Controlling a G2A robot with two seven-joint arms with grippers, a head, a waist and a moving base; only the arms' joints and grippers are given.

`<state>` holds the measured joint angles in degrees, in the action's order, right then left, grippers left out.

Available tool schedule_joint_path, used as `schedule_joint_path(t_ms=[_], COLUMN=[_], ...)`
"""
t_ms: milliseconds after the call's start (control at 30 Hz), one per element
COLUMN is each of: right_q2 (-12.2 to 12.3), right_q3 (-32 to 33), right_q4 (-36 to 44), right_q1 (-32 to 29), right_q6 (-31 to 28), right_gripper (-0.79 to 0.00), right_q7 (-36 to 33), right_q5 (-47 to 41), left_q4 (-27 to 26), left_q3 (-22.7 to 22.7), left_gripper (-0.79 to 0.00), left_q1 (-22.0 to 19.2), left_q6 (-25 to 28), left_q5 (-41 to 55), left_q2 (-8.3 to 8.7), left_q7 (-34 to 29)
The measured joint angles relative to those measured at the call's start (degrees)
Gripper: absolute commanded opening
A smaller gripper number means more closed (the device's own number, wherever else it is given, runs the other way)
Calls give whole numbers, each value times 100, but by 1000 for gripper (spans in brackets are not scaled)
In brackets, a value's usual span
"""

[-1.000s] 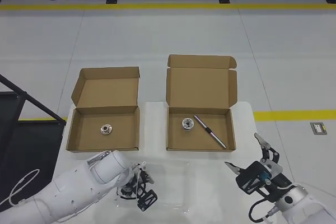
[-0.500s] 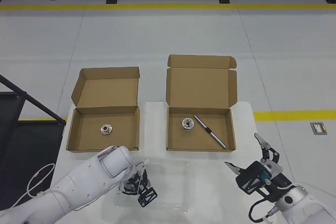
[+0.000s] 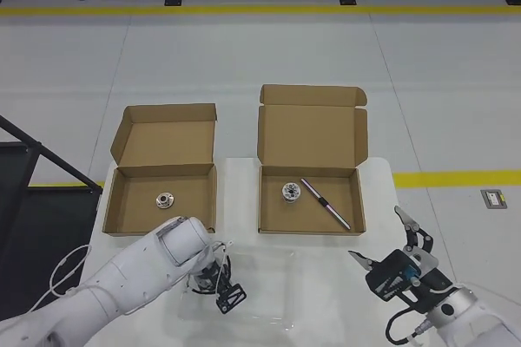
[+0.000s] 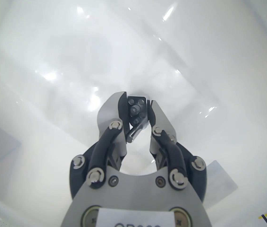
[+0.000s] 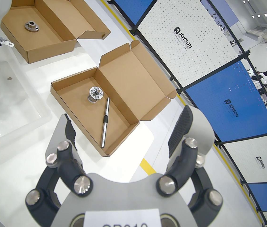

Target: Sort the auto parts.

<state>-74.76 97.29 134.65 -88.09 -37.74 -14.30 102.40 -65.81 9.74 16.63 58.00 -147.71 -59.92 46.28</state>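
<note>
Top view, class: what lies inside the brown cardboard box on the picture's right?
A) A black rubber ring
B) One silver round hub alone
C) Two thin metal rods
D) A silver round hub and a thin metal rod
D: a silver round metal hub lies beside a thin silver metal rod on the floor of that brown cardboard box.
</note>
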Motion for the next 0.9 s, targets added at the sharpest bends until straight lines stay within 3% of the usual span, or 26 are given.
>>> schedule_joint_path(t_ms=[133,333,533,767,833,900], right_q2=[0,0,0,0,0,0], right_q3=[0,0,0,0,0,0], right_q4=[0,0,0,0,0,0], right_q1=[0,0,0,0,0,0], right_q6=[0,0,0,0,0,0], right_gripper=[0,0,0,0,0,0], right_q7=[0,0,0,0,0,0], right_q5=[0,0,0,0,0,0], left_q4=[-219,-617,-892,-920,-885,-878], left_q3=[0,12,454,1469,1695,1720], left_gripper=[-785,-785,-785,-785,-785,-785], left_q1=[-200,-629,-850,-352,-183,-158], left_q6=[0,0,0,0,0,0], left_q5=[458,1313,2405,4042,4421,4515], left_q2=[119,550,1266,2251,2431,2453], left_q7=[0,-5,-339,-1396,-1596,-1613])
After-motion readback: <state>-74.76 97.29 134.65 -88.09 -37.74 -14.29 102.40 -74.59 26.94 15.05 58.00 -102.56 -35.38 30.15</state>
